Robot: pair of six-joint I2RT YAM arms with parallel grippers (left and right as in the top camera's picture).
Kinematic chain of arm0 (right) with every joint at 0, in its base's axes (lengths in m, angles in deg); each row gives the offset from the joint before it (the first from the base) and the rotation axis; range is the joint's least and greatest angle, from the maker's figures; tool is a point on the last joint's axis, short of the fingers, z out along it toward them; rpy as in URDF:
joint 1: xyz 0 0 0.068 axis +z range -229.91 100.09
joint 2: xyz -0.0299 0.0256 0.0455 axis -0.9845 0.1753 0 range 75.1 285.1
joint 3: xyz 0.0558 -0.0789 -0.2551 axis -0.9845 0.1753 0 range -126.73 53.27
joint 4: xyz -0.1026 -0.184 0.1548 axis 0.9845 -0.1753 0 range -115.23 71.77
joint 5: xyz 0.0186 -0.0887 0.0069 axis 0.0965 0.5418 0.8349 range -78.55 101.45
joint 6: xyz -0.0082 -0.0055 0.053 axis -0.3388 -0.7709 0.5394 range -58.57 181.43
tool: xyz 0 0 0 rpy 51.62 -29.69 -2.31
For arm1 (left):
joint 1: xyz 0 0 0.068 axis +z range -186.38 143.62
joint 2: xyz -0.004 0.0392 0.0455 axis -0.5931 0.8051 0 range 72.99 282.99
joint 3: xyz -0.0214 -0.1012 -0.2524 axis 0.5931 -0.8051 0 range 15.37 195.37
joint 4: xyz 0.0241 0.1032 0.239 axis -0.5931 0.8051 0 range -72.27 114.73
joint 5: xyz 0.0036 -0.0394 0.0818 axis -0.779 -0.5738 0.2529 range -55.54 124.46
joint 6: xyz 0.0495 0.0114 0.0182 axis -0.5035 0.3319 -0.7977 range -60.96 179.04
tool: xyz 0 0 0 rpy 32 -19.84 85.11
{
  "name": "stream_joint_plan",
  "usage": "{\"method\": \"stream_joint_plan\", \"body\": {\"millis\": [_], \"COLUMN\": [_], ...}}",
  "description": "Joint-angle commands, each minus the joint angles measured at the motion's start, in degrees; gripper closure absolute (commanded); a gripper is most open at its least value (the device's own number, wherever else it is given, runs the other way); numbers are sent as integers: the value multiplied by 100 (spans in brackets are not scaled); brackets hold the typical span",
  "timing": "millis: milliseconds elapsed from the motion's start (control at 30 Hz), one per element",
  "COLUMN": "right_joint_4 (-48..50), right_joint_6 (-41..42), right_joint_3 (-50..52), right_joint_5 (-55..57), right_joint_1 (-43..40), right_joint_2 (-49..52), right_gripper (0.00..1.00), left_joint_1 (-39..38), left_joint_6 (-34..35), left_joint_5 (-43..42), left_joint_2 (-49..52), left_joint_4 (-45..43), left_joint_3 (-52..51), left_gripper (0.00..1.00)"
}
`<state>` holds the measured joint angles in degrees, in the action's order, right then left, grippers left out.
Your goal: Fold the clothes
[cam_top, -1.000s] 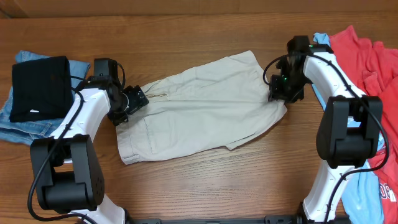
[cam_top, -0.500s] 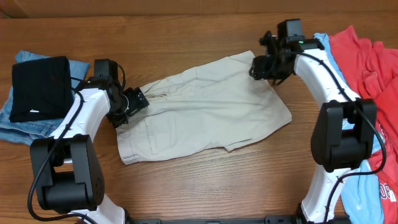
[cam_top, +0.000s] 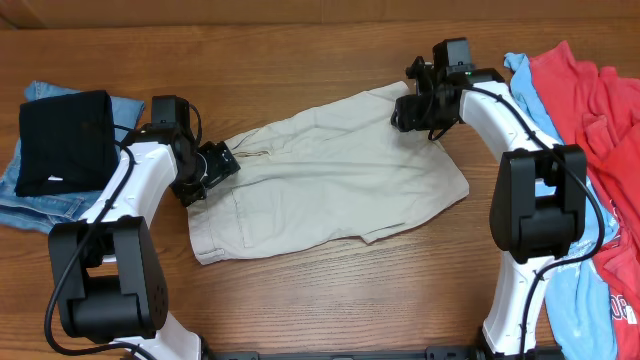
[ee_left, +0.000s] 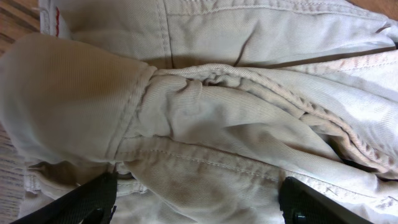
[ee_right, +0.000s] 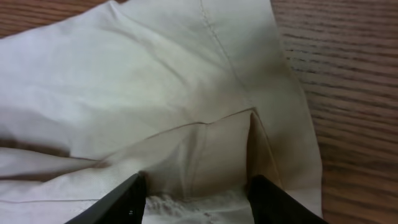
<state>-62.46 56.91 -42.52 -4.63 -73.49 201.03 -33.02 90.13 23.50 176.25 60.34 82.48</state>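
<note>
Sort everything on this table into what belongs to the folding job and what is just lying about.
Job in hand:
- beige shorts, spread mid-table, with the left gripper and right gripper at them
- red T-shirt and light-blue T-shirt, heaped at the right
- black folded garment, set on blue denim at the left

Lying about:
- nothing
</note>
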Motion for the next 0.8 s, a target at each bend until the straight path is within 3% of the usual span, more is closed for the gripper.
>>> {"method": "stream_joint_plan", "body": {"millis": [0, 100, 433, 767], "right_joint_4": [9, -11, -737, -234], "right_joint_6": [-22, 24, 151, 302], "right_joint_3": [-94, -136, -831, -960], "right_joint_5": [42, 98, 640, 750], "right_joint_1": [-9, -9, -57, -52], "right_joint_2": [245, 181, -1086, -1362], "right_gripper": [55, 96, 96, 96], "left_joint_1": [-39, -39, -39, -39], "left_joint_6": [-114, -133, -133, -133], "left_joint_5": [-4, -4, 61, 107], "left_joint_2": [90, 90, 90, 90], "left_joint_4": [48, 70, 66, 68], "left_joint_3": [-24, -24, -24, -24], "left_gripper": [13, 13, 13, 14]}}
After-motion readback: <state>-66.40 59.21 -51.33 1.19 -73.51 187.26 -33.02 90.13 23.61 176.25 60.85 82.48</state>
